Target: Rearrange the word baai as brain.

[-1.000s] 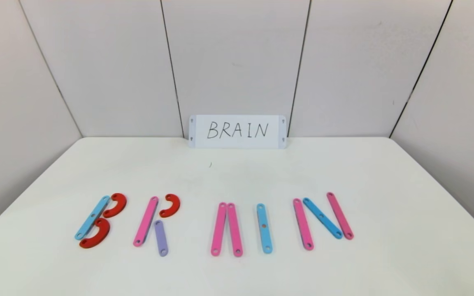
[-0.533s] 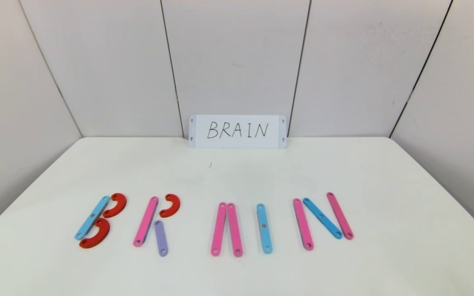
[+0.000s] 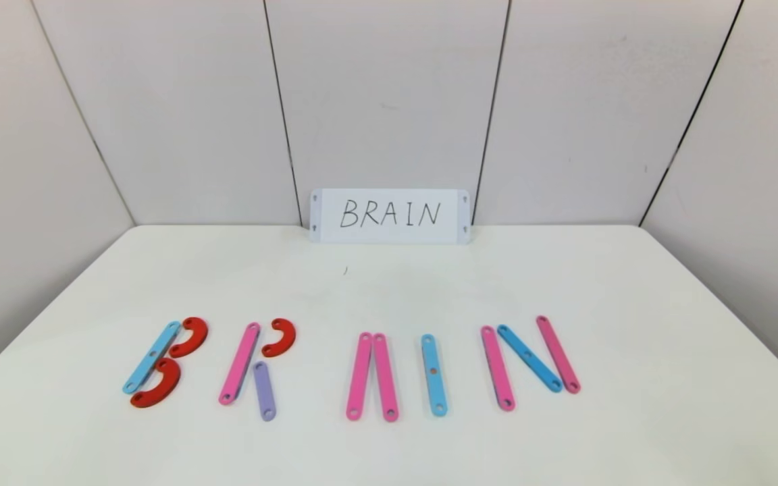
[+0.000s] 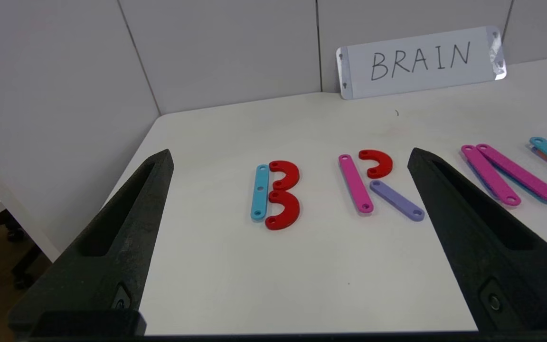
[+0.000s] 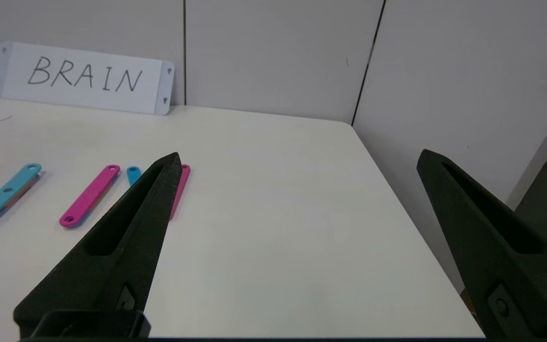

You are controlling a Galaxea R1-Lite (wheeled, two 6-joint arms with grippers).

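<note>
While both arms sit back off worktop [image 3: 389, 290], left claw [image 4: 290, 156] spread, right claw [image 5: 297, 159] spread, both empty; brain [image 3: 352, 364] spelled out.

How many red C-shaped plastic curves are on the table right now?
3: two red C-shaped plastic curves stacked beside the B's blue strip, one topping the R. None appear hidden.

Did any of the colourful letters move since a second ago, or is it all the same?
Nothing has visibly changed. In the head view the five letters lie just where they were: the B, the R, the A, the I and the N, with the white card behind them. The left gripper and the right gripper hang open and hold nothing.
</note>
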